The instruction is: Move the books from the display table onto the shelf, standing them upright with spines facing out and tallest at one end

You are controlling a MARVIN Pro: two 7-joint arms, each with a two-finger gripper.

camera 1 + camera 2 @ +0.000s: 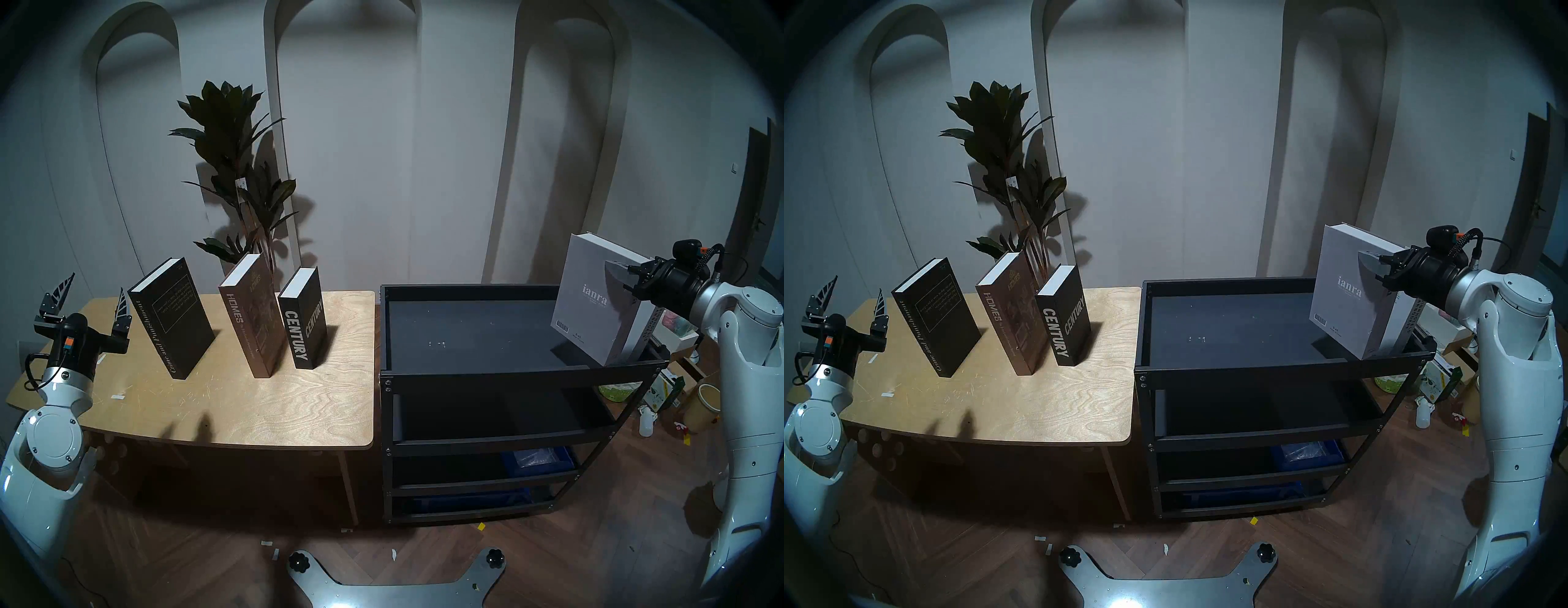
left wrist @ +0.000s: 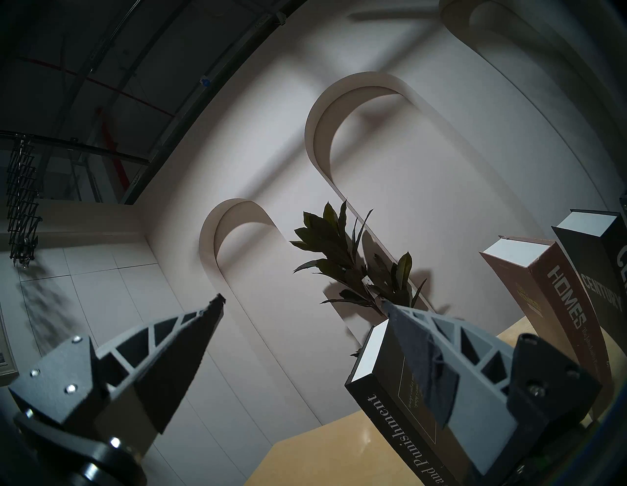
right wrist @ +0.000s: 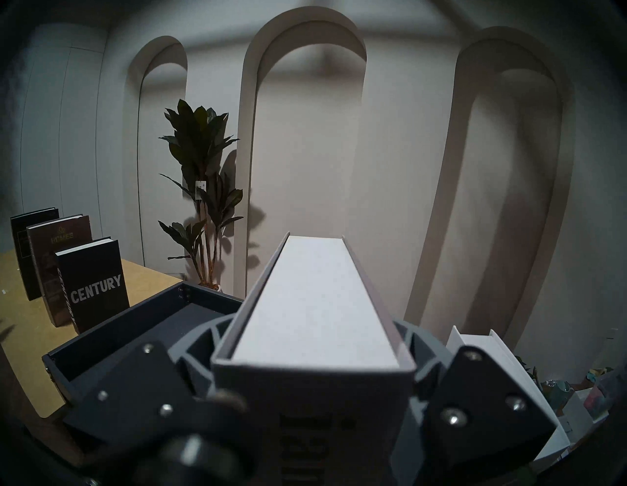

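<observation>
Wide-spread left pincer [image 2: 302,305] beside books [image 2: 556,298]

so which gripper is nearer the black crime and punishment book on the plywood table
Left. The left gripper hangs open just beside the black Crime and Punishment book; the right gripper is far across, clamped on the pale grey ianra book.

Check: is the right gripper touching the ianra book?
Touching. In the right wrist view the right gripper has a finger against each cover of the ianra book.
</observation>
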